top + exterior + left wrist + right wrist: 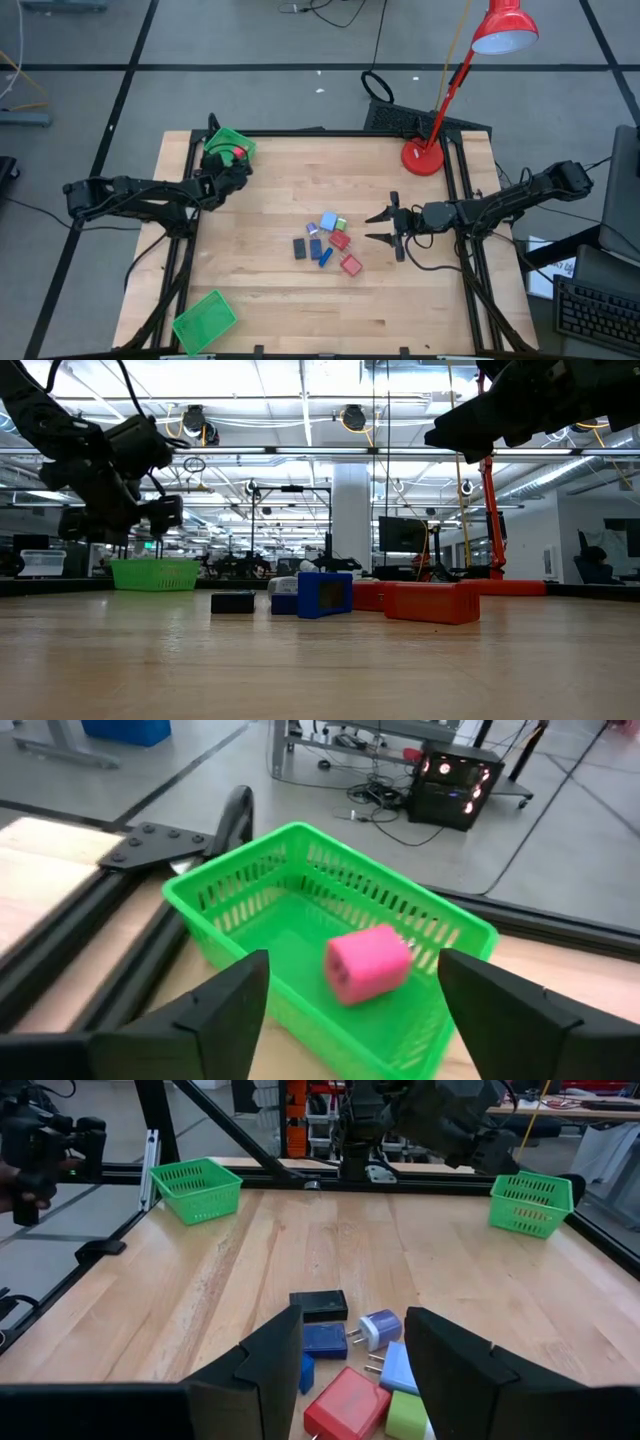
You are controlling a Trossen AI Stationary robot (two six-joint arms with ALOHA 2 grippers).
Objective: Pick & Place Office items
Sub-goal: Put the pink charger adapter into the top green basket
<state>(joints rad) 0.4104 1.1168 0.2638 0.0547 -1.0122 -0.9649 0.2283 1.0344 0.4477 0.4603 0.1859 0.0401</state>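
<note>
A pink block (368, 963) lies inside the green tray (300, 855) at the table's far left corner, resting on the tray's floor. My left gripper (355, 1010) hovers open just over the tray's near rim, its fingers apart on either side of the block and clear of it. The other office items lie in a cluster mid-table: a black rectangle (318, 1304), a blue stick (324, 255), red blocks (351, 264), a light-blue block (400, 1368) and a green bit (407, 1415). My right gripper (383, 228) hangs open above the table, just right of the cluster.
A second green tray (204, 320) sits at the near left corner. A red desk lamp stands with its base (425, 155) at the far right. Dark frame rails (455, 190) run along the table's sides. Bare wood lies between the cluster and the trays.
</note>
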